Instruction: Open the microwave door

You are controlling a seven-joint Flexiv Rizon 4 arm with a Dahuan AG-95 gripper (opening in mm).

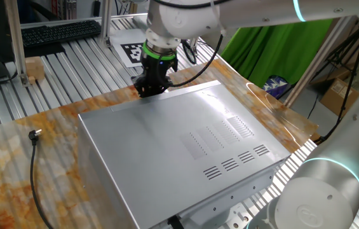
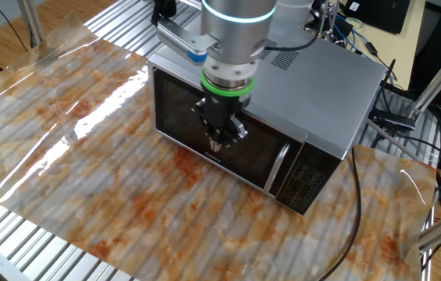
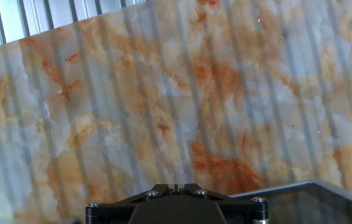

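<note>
The microwave (image 2: 325, 74) is a big silver box on the marbled table. Its door (image 2: 175, 105) is the dark glass front face, with a vertical silver handle (image 2: 279, 165) at its right. In one fixed view only the door's top rim (image 1: 112, 107) shows, along the far edge of the casing (image 1: 173, 149). My gripper (image 2: 222, 140) points down in front of the door's middle, left of the handle, fingers together and holding nothing. It also shows in one fixed view (image 1: 149, 88). In the hand view the gripper (image 3: 174, 186) looks down at the table, with a door corner (image 3: 316, 202) at the lower right.
A dark control panel (image 2: 304, 183) sits right of the handle. A black cable (image 2: 353, 211) runs from behind the microwave, and a plug end (image 1: 35, 134) lies on the table. A keyboard (image 1: 58, 32) and green cloth (image 1: 274, 48) stand beyond.
</note>
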